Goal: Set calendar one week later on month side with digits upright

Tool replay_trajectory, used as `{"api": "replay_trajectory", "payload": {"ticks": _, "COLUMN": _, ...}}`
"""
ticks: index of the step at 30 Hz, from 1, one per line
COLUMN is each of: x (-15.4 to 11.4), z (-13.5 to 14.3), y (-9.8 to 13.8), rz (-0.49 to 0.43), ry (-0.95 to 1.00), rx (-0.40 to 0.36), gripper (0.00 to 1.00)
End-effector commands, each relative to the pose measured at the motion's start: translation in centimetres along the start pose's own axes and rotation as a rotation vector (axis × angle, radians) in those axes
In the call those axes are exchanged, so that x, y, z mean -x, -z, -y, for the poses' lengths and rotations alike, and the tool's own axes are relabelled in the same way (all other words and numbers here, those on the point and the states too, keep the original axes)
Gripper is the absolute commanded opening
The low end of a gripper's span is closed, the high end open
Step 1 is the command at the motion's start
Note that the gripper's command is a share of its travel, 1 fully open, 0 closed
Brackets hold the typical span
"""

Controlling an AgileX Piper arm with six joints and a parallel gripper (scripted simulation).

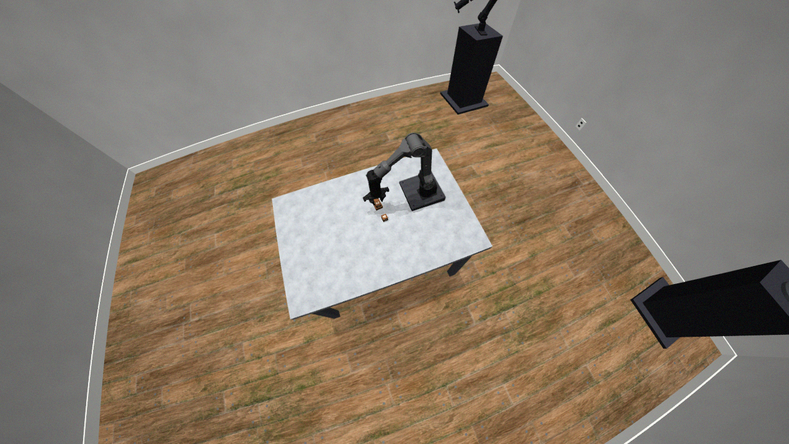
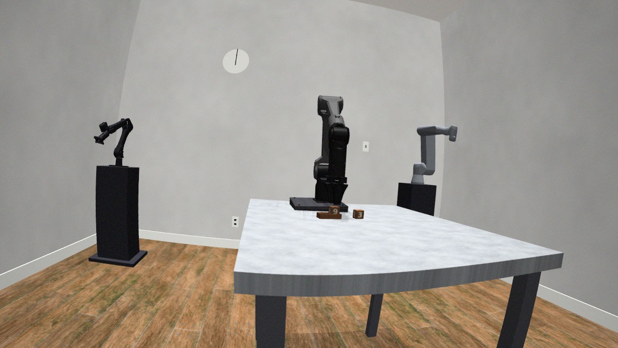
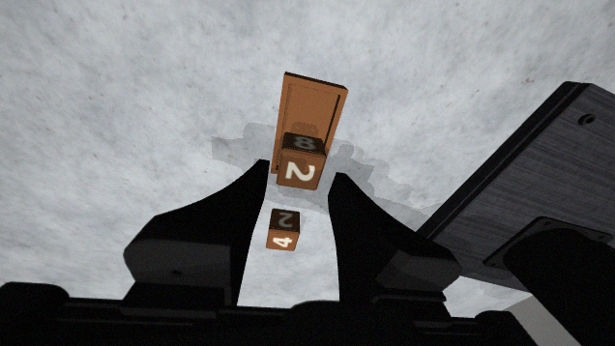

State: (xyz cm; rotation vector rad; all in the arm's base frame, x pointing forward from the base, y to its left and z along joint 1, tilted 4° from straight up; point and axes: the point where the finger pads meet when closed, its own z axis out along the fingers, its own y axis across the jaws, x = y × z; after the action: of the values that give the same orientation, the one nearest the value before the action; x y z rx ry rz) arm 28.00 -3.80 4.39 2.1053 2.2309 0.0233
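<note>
The gripper (image 3: 297,181) is hanging just above the tray (image 3: 309,108) on the table (image 3: 121,121), pointing straight down, and its jaws are standing partly apart with nothing between them. In the wrist view the two dark fingers are framing the cube in the tray (image 3: 300,166) on either side, with a sliver of daylight showing between each fingertip and the cube's faces. That cube is sitting at the near end of the tray, by the gripper, and it is showing a 2 on the face turned toward the wrist camera and an 8 on the face beside it. From the exterior view, the same cube (image 2: 333,210) is presenting a 9 to the front.

The second cube (image 3: 283,229) is resting on the table outside the tray, near it but apart, showing a 4 and a 2 toward the wrist camera. In the exterior view this loose cube (image 2: 358,214) is facing forward with a 3, off to the right of the tray (image 2: 326,215). The tray is lying flat, its other half standing vacant. The arm's base plate (image 3: 541,169) is sitting close by at the right of the wrist view. From the top view the gripper (image 1: 376,197) is poised directly over the tray end, the loose cube (image 1: 384,218) just beyond.
</note>
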Motion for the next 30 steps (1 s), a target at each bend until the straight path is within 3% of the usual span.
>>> {"api": "replay_trajectory", "payload": {"ticks": 1, "x": 0.0, "z": 0.1, "y": 0.0, "rz": 0.001, "ry": 0.000, "rx": -0.001, "gripper": 0.59}}
{"api": "replay_trajectory", "payload": {"ticks": 16, "x": 0.0, "z": 0.1, "y": -0.1, "rz": 0.001, "ry": 0.000, "rx": -0.001, "gripper": 0.59}}
{"api": "replay_trajectory", "payload": {"ticks": 30, "x": 0.0, "z": 0.1, "y": -1.5, "rz": 0.000, "ry": 0.000, "rx": -0.004, "gripper": 0.59}}
